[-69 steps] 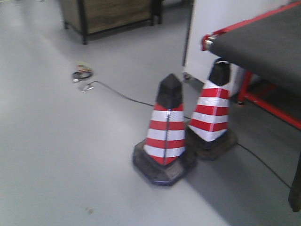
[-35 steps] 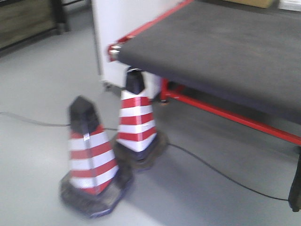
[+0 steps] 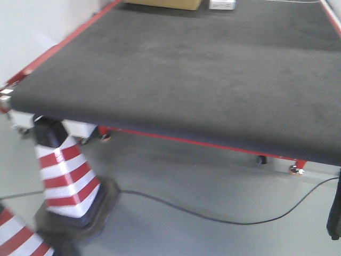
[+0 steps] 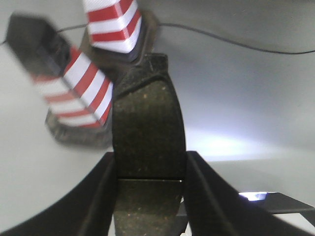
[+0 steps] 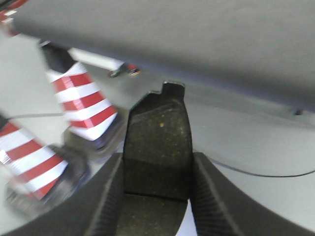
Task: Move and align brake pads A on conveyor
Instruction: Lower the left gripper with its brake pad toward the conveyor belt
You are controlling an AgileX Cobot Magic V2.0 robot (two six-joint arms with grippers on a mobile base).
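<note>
My left gripper is shut on a brake pad, its grey speckled face with the central groove toward the camera, held above the grey floor. My right gripper is likewise shut on a second brake pad, held just short of the conveyor's front edge. The conveyor is a broad dark felt-like surface with a red strip along its left edge; it also fills the top of the right wrist view as conveyor. No pads lie on it in these views. Neither gripper shows in the front view.
Two red-and-white striped cones stand on the floor by the conveyor's left front corner: cone and a second cone. A black cable runs across the floor under the conveyor. A cardboard box sits at the conveyor's far end.
The front view has swung right and closer: the cones slid from centre to the lower left, and the conveyor went from the right edge to filling most of the frame.
</note>
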